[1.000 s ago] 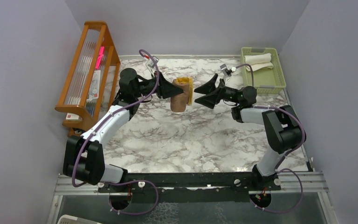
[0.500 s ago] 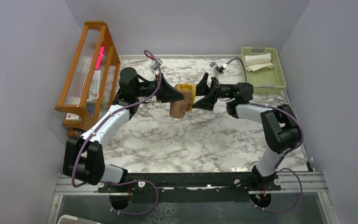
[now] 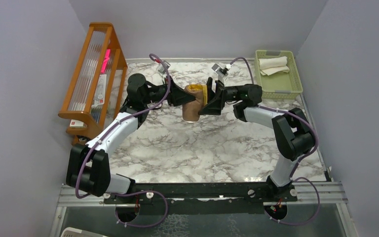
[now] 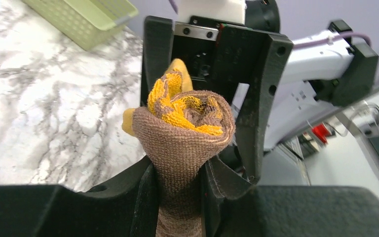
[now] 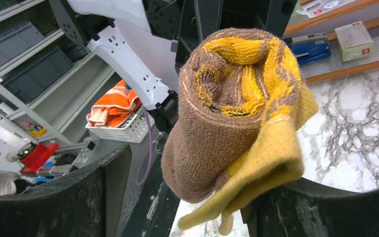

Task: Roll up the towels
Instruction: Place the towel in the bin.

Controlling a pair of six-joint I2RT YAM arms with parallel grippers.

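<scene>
Rolled towels (image 3: 193, 111) between left claw (image 3: 187, 96) and right claw (image 3: 205, 100), basket (image 3: 296, 82) far right — seemingly holding a towel (image 3: 272, 63)

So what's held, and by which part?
The left pincer clamps the rolled brown and mustard-yellow cloth towels across the brown wrap, below the spiral end; the right pincer is open.

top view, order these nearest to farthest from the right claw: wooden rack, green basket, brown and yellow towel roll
From the right claw:
1. brown and yellow towel roll, right at the claw, middle back of the table.
2. green basket, back right corner.
3. wooden rack, far left side, beyond the left arm.
</scene>
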